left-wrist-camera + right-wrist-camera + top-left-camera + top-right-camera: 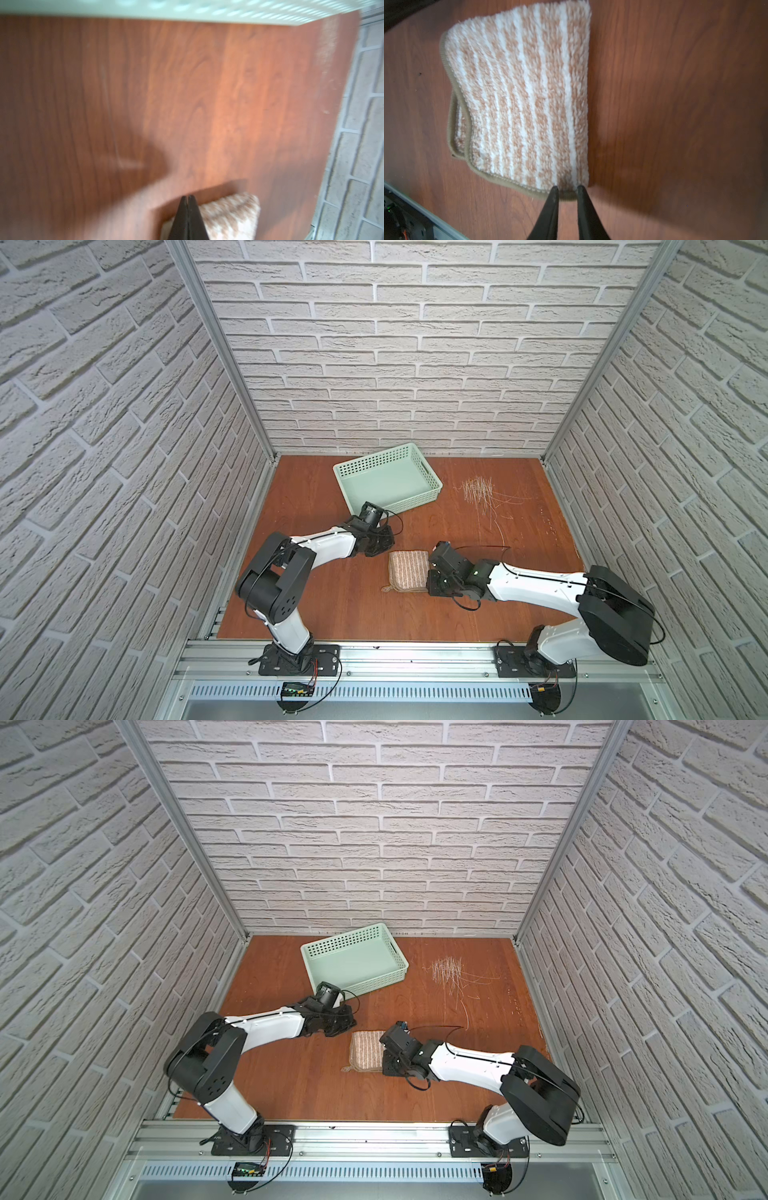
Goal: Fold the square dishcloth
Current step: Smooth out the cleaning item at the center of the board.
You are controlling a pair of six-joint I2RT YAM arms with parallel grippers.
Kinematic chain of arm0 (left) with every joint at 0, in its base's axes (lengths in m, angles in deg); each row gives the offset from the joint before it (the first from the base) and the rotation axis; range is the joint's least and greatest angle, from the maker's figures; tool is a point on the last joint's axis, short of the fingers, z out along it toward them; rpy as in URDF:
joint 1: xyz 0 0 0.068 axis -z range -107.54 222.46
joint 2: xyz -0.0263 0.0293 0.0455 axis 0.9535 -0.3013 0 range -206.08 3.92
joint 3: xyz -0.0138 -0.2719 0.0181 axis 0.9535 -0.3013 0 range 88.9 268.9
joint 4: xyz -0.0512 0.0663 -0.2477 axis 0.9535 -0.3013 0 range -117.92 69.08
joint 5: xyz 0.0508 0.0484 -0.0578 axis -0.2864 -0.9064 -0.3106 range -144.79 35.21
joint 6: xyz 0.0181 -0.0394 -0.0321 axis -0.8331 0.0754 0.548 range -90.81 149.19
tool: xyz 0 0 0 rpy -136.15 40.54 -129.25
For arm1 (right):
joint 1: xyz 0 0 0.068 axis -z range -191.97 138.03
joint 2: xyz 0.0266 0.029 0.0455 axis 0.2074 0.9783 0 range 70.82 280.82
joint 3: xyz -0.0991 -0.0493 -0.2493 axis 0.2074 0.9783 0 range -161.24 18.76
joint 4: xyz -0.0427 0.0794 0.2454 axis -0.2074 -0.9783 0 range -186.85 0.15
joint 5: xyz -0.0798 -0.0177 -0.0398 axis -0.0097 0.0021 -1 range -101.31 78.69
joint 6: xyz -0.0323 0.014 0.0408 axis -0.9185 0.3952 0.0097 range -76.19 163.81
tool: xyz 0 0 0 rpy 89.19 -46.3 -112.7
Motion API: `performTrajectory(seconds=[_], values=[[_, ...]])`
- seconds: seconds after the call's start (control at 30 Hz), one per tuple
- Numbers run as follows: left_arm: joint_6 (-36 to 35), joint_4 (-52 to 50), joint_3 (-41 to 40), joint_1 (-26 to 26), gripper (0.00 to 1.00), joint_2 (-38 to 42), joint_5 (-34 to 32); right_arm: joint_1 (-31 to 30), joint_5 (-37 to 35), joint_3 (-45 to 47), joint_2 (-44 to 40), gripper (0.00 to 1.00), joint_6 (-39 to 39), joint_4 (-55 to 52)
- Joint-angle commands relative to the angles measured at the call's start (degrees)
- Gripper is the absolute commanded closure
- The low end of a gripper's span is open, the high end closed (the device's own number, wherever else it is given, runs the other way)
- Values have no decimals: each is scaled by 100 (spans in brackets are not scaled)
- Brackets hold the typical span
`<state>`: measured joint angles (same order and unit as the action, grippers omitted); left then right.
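Blurred, edge-cropped basket (207,10) and dishcloth (232,216)

The left hand (188,197) is pinched shut, the right hand (567,187) slightly parted.

The wooden table (332,605) carries 2 things: the folded dishcloth (408,570) at the right gripper (566,188), and the green basket (415,499) beyond the left gripper (188,197).

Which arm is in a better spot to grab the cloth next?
Probably the right: its gripper is at the cloth's edge, jaws a little apart. The left gripper is shut, beside the cloth.
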<state>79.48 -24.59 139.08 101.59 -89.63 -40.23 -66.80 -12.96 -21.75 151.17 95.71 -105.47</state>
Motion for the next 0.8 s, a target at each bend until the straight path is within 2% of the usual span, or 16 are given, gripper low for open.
performTrajectory(seconds=[0.0, 0.27, 0.5, 0.77], values=[[-88, -170, -64, 213, 92, 484, -224, -38, -575, -329, -556, 79, -378, -585], [412, -45, -614, 699, 92, 1239, -648, 135, -977, -710, -743, 80, -614, -609], [881, 263, -1133, 1319, 93, 1496, -879, 440, -378, -1079, -35, 82, -868, -81], [1278, 502, -1808, 1521, 93, 1522, -865, 542, 70, -1412, 890, 82, -950, 409]])
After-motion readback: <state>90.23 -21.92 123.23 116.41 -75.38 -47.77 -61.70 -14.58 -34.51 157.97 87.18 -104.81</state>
